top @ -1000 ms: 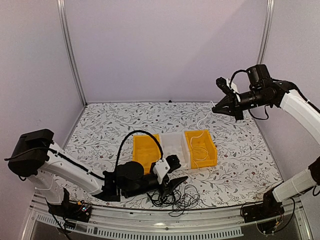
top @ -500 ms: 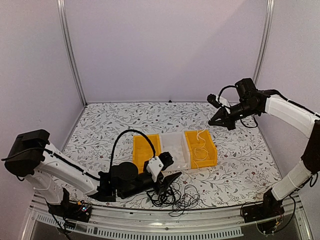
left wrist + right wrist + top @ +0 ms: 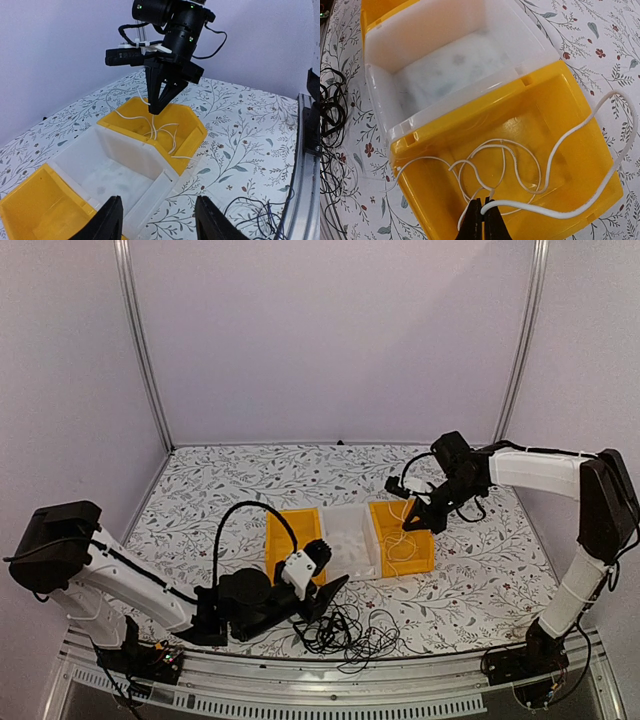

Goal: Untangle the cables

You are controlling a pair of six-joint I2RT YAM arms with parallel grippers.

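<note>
Right wrist view, bottom centre: the right gripper (image 3: 481, 222) pinches the cream-white cable (image 3: 540, 211) coiled in the yellow bin (image 3: 580, 130), while the left gripper (image 3: 159, 220) is half open and black cables (image 3: 352, 635) lie tangled bottom centre overhead.

The top external camera looks down from high behind the near edge over the whole table (image 3: 250, 480). The left wrist camera sits low near the near edge, facing the far right corner. The right wrist camera looks steeply down, close above the right yellow bin (image 3: 580, 150). All three share that bin and its white cable (image 3: 572, 134).
</note>
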